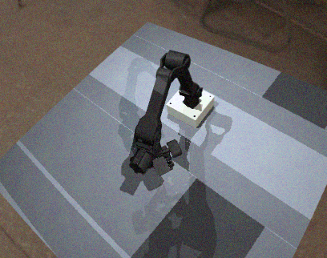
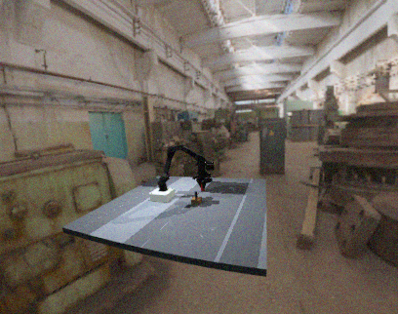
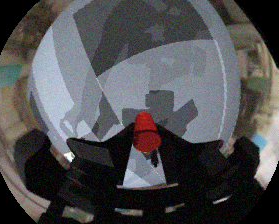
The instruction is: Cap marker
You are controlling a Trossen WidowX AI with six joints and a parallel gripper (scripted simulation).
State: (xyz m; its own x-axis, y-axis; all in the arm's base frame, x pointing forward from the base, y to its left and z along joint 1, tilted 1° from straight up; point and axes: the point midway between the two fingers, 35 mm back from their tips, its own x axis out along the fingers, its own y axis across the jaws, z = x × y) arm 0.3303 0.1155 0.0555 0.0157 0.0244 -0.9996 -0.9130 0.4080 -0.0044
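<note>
The red cap (image 2: 202, 187) (image 3: 147, 140) is between the fingertips of my gripper (image 3: 144, 125), which is shut on it. In the exterior view the cap hangs above the table, a little right of and higher than the marker. The dark marker (image 2: 196, 195) stands upright in the small orange-brown holder block (image 2: 197, 200). In the wrist view a small dark shape just below the cap seems to be part of the marker; the holder is mostly hidden there. In the top view the arm hides the cap, marker and holder.
The arm's white base block (image 1: 183, 114) (image 2: 162, 196) stands on the table (image 1: 92, 132) (image 2: 185, 239), whose surface has light and dark grey patches. The arm arches from the base to the holder's side, and its shadows fall across the table.
</note>
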